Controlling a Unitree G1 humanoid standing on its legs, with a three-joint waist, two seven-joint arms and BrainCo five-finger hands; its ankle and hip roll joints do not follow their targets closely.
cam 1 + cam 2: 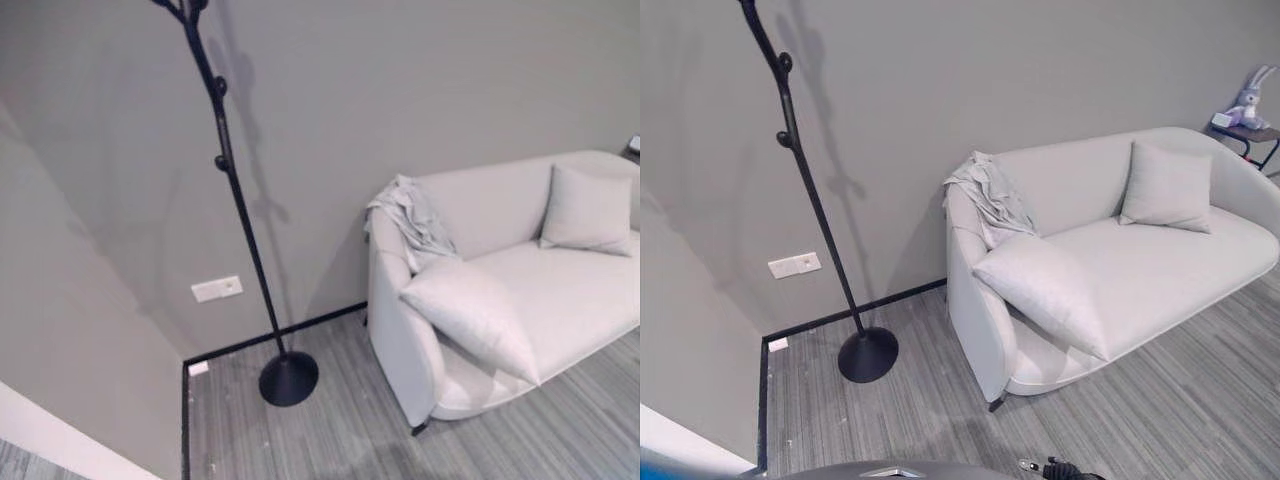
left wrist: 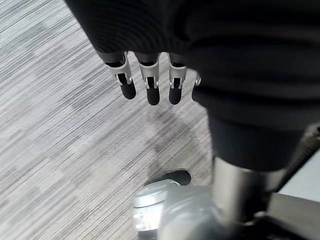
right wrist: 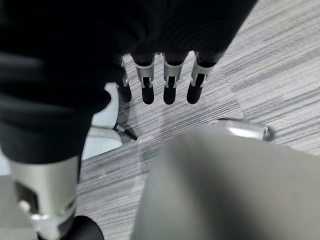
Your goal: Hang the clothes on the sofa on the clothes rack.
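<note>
- Grey striped flooring (image 1: pixel 330 430) meets a plain grey wall (image 1: pixel 400 80), and both hands hang above that floor, holding nothing.
- Left hand (image 2: pixel 150 75), seen in its wrist view, has its fingers (image 2: pixel 152 90) straight and relaxed side by side, with bare floor past the tips.
- Right hand (image 3: pixel 165 75) is in the same state in its own wrist view, fingers (image 3: pixel 169 87) straight and loose; a sofa foot (image 3: pixel 125 132) shows just beyond them.
- Outward in the head views, the pale sofa (image 1: pixel 1160 270) stands at 3 o'clock, its back to the wall.
- A crumpled light-grey garment (image 1: pixel 990 195) is draped over the sofa's near armrest corner, at about 1 o'clock from the middle of the scene.
- One cushion (image 1: pixel 1045 290) leans just below the garment; another cushion (image 1: pixel 1168 188) rests against the backrest further along.
- At 10 o'clock stands the black clothes rack (image 1: pixel 228 170), its round base (image 1: pixel 288 378) on the floor beside the sofa, well apart from the garment.
- A white wall socket (image 1: pixel 217 288) sits near the pole.
- At 2 o'clock, past the sofa's far end, a plush rabbit (image 1: pixel 1247 100) sits on a small side table (image 1: pixel 1250 135).
</note>
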